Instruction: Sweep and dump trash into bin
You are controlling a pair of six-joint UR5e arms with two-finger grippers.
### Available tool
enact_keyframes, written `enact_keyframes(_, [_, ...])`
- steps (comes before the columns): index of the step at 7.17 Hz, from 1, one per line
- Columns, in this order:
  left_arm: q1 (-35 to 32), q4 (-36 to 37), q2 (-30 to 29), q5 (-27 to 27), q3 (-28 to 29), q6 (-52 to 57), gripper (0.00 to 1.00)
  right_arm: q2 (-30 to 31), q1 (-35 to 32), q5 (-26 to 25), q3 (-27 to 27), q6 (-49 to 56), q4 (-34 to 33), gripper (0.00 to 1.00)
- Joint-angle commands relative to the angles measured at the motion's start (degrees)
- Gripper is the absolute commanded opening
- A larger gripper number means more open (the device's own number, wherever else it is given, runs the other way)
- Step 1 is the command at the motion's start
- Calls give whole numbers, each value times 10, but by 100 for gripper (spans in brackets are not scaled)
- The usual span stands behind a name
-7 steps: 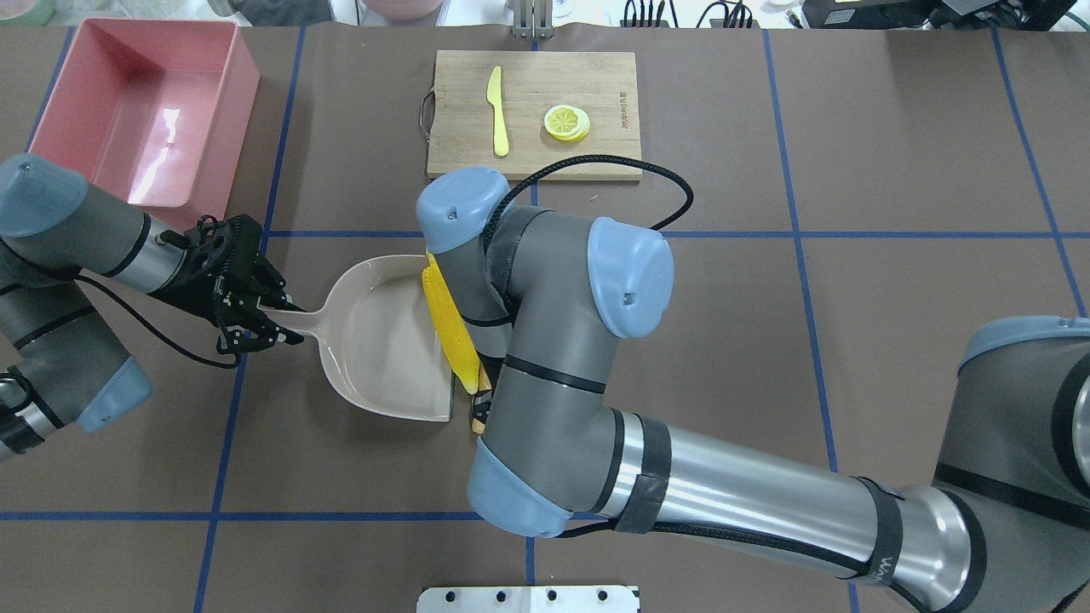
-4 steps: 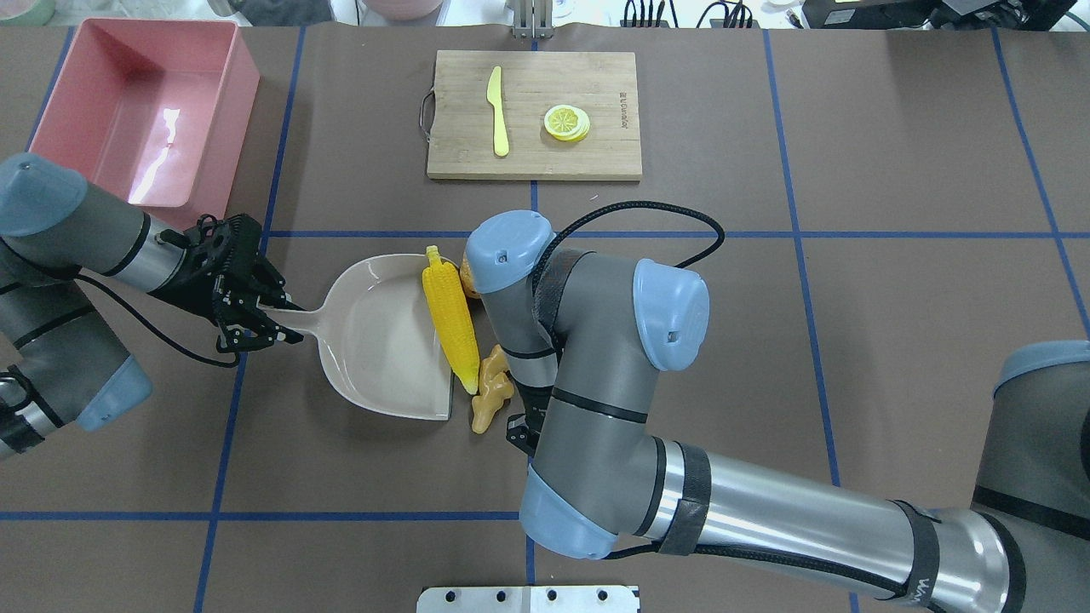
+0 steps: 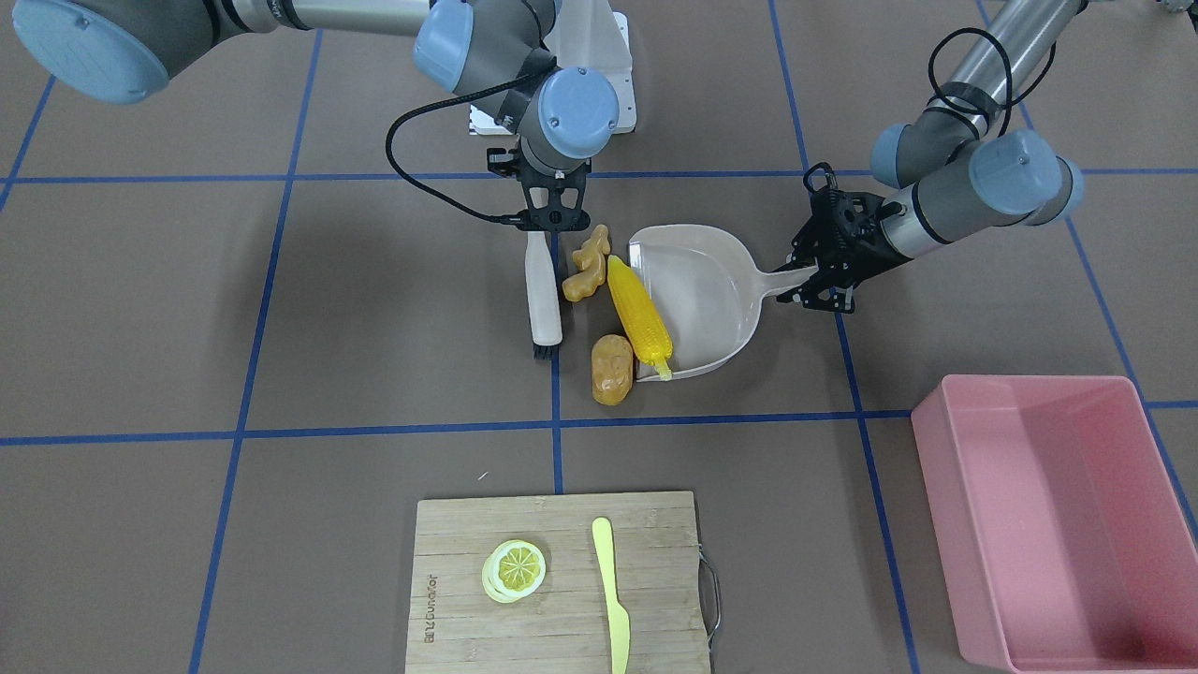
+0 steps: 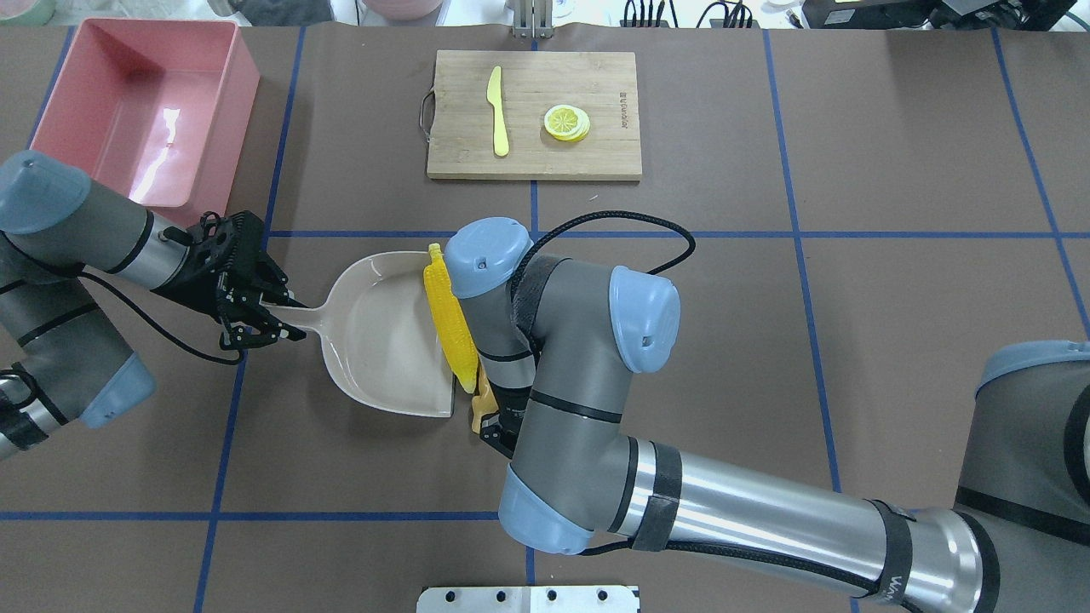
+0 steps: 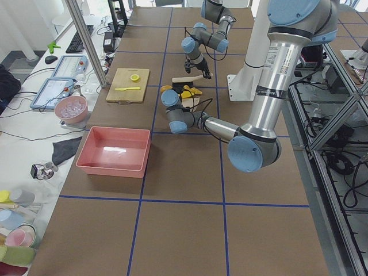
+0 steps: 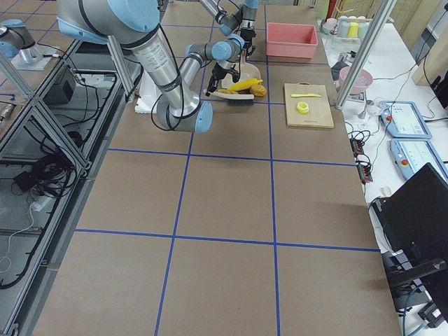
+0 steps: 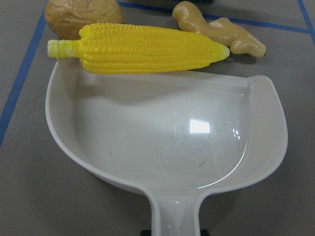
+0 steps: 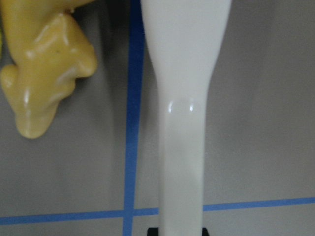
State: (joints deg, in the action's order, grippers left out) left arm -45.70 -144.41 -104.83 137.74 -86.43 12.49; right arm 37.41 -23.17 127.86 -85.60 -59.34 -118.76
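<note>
My left gripper (image 3: 816,271) is shut on the handle of the beige dustpan (image 3: 711,290), which lies flat on the table. The yellow corn cob (image 3: 639,318) lies across the pan's open lip. Just outside the lip are the ginger root (image 3: 588,264) and the potato (image 3: 611,369). My right gripper (image 3: 552,213) is shut on a white brush (image 3: 543,290) that lies beside the ginger, bristles towards the board. The pink bin (image 4: 128,111) stands at the far left, with nothing in it. In the overhead view my right arm hides the potato and most of the ginger (image 4: 482,402).
A wooden cutting board (image 4: 596,157) at the far middle carries a pale yellow knife (image 4: 497,111) and a lemon slice (image 4: 566,122). A metal plate (image 4: 528,598) sits at the near edge. Blue tape lines cross the brown table.
My right arm swung right, uncovering ginger and potato, then came back left towards the dustpan and covers them again. The corn stays on the pan's lip. The left gripper barely shifted.
</note>
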Motion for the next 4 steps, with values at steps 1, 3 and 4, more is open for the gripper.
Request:
enact_keyframes(1, [0, 0, -4, 0, 3, 0, 0, -16, 0, 5, 26, -18, 48, 0])
enact_keyframes(3, [0, 0, -4, 0, 3, 0, 0, -51, 0, 6, 67, -18, 60, 0])
enact_keyframes(4, [0, 0, -5, 0, 3, 0, 0, -74, -5, 7, 87, -17, 60, 0])
